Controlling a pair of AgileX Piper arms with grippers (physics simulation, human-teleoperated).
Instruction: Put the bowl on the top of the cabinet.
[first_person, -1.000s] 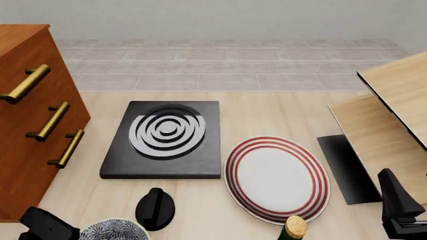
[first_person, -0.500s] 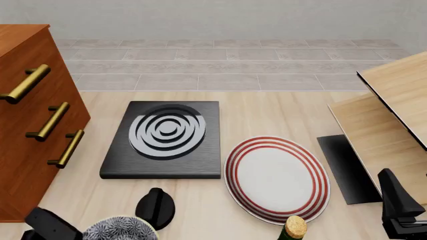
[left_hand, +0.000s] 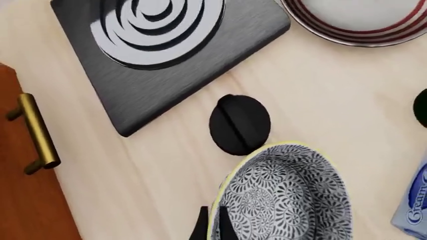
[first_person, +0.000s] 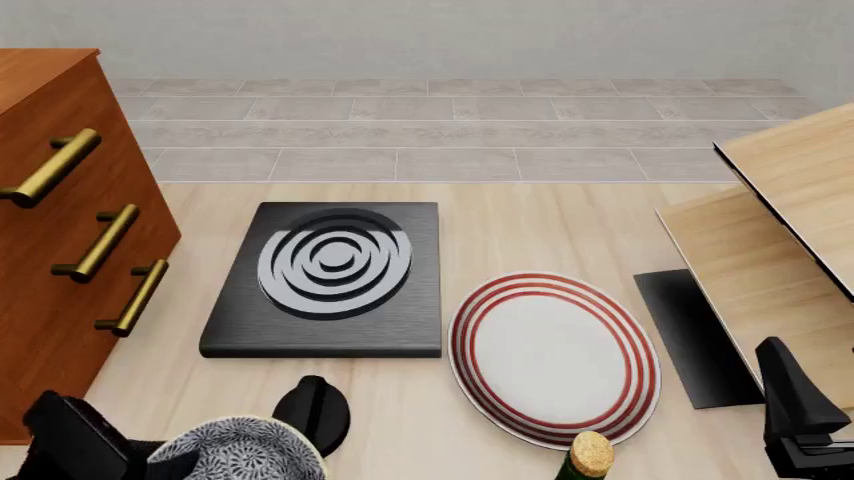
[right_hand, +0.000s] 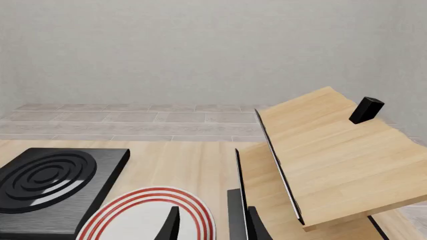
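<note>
Your left gripper (left_hand: 211, 225) pinches the bowl (left_hand: 283, 195) rim above the pale wood table (first_person: 534, 225); grey tiled floor (first_person: 454, 130) beyond.

Cabinet (first_person: 60, 240) at far left. Right of it, near table centre, hob (first_person: 330, 280); just right and nearer, plate (first_person: 554, 357). Before hob, knob (first_person: 311, 415); bowl (first_person: 240, 455) nearer still, at front edge beside left gripper (first_person: 67, 445). Bottle (first_person: 589, 455) just before plate. Wood panels (first_person: 774, 240) at far right.
</note>
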